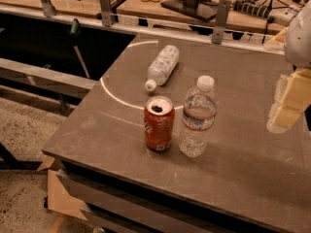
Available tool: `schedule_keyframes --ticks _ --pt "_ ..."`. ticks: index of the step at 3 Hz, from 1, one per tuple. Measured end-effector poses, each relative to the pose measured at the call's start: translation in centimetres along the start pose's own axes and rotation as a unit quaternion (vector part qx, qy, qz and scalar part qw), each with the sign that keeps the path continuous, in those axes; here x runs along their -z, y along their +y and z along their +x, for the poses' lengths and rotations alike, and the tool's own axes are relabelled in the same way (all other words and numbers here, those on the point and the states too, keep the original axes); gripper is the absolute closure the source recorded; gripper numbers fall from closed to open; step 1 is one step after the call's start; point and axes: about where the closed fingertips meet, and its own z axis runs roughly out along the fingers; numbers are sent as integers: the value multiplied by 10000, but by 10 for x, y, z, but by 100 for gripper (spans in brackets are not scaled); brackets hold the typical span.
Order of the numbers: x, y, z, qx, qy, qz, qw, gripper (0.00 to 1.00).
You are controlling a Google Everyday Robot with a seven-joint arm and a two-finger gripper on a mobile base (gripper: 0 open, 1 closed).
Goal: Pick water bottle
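Note:
The water bottle stands upright near the middle of the dark table. It is clear ribbed plastic with a white cap and a narrow white-and-red label band. It stands right next to a red can on its left and is taller than it. My gripper is at the right edge of the view, above the table, well to the right of the bottle and apart from it.
A second bottle with a white patterned label lies on its side behind the can. A railing with metal posts runs along the table's far edge. Desks with cables stand beyond. The floor drops off on the left.

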Motion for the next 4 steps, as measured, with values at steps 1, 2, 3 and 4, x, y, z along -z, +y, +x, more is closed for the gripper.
schedule_keyframes --ticks 1,2,3,4 --pt "0 0 0 0 0 1 10000 0" --pt "0 3 -6 -48 -353 -25 9994 0" --pt "-23 13 -16 -217 -1563 -85 9874 0" --pt "-35 23 -36 -336 -2493 -291 9674 0"
